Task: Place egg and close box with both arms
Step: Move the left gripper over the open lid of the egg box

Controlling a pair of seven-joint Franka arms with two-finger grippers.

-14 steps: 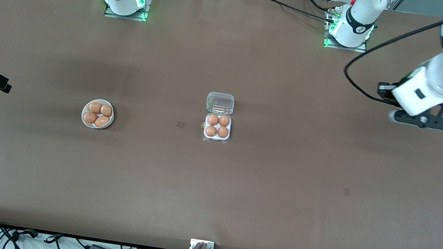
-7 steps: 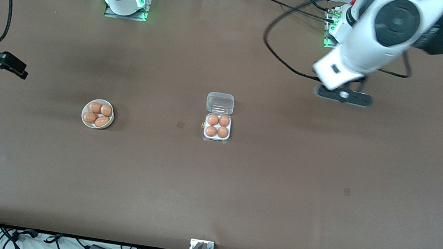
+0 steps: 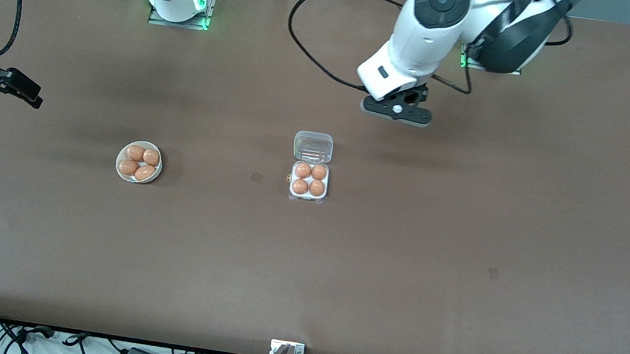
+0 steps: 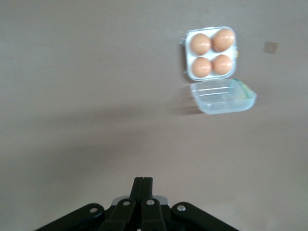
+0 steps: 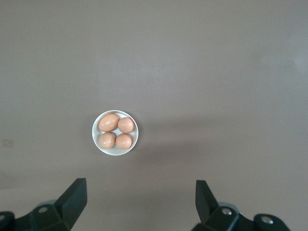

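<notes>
The box lies mid-table, its white tray holding several tan eggs, one in each cell. Its clear lid is swung open and lies flat beside the tray; the left wrist view shows the lid too. My left gripper hangs over bare table a short way from the lid, its fingertips pressed together on nothing. My right gripper is over the table's edge at the right arm's end, standing open and empty.
A round white bowl with several more eggs sits toward the right arm's end, level with the box. A black cable loops from the left arm above the table. Small dark marks dot the brown tabletop.
The left arm has swung in from the left arm's end of the table to over the spot near the box's lid. The right gripper has shifted slightly inward. Box and bowl are unmoved.
</notes>
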